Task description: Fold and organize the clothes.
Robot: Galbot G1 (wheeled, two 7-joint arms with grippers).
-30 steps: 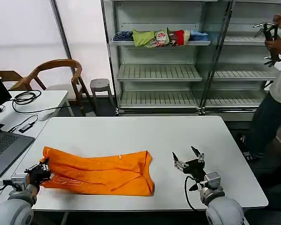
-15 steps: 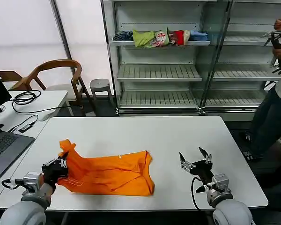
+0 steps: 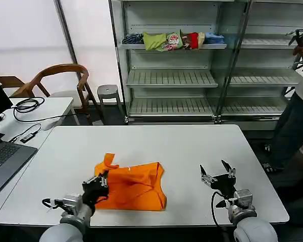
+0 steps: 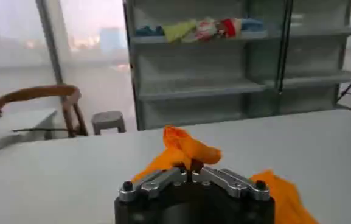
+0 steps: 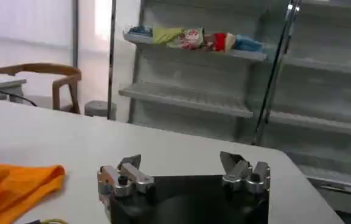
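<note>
On the white surface (image 3: pixel 156 146), toward its near edge and left of centre, lies the orange T-shirt (image 3: pixel 134 185), bunched into a rumpled, roughly square heap. Its landmark place serves for the rest. At the shirt's near left corner sits the left end effector (image 3: pixel 97 185), its fingers drawn together and clamped on a fold of the cloth; a tuft of orange fabric stands up just above it. The left wrist view shows the same grip, with the left end effector (image 4: pixel 193 176) pinching the T-shirt (image 4: pixel 184 149) so that a crumpled peak rises right past the fingertips and more cloth trails off to one side.

Well to the right of the shirt, apart from it and near the surface's front edge, hovers the right end effector (image 3: pixel 218 174), its two fingers spread wide and holding nothing. From the right wrist view, the right end effector (image 5: pixel 184 173) is likewise spread, with the T-shirt (image 5: pixel 17 182) lying flat on the surface (image 5: pixel 163 152) off to one side, not touching it.

Far behind the shirt, past the surface's back edge, stands a metal shelf unit (image 3: pixel 171 78) with a multicoloured heap of garments (image 3: pixel 171 40) on its upper shelf.
</note>
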